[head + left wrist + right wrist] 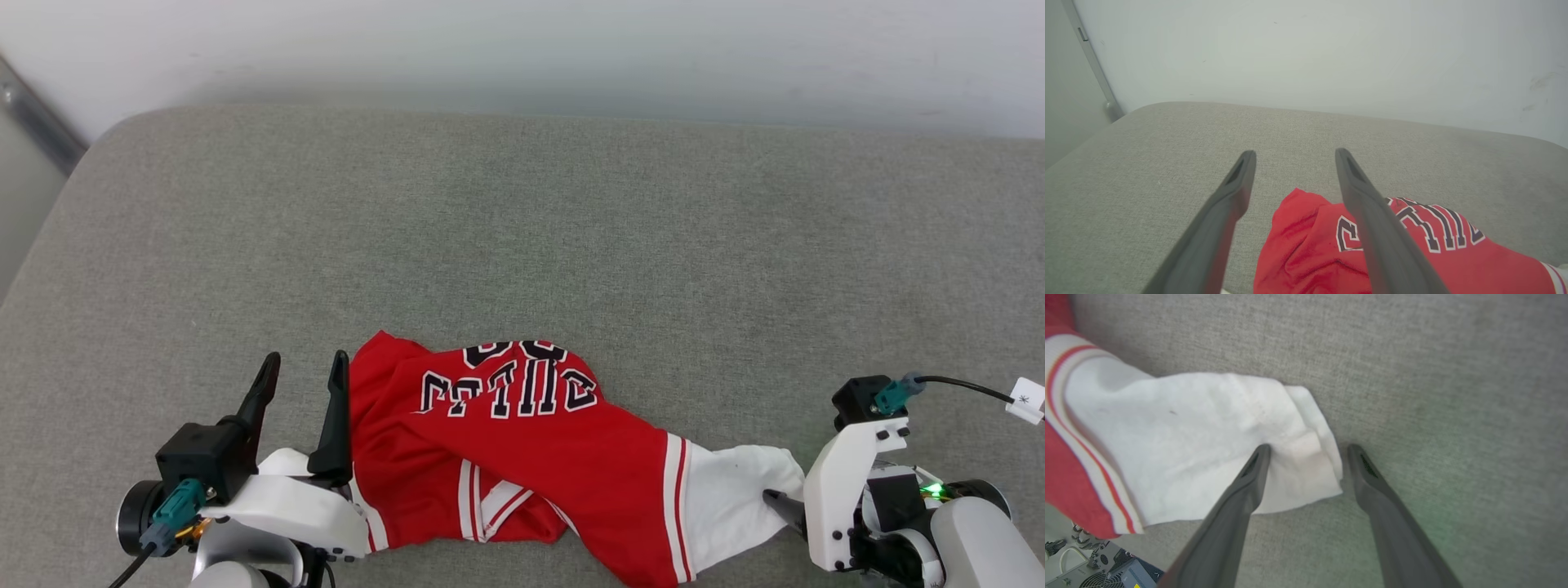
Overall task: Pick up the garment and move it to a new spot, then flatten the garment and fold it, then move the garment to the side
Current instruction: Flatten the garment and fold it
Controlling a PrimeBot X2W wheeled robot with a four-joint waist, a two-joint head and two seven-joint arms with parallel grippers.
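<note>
Grey cushion (522,212), garment (531,449) touching right hand (1307,447).

Crumpled red garment (522,457), black "BULLS" lettering upside down, white sleeve stretched right, on grey cushion (571,229)

Setting: most likely a robot test room or lab, not a home. A wide grey fabric-covered pad (522,229) with rounded corners spans the middle of the head view, set against a bare white wall (522,49) along the top. A grey metal strip (37,122) runs up the wall at upper left. Lower left corner of the right wrist view: an open electronics box with a fan grille (1106,577) and loose wires (1065,555).
</note>
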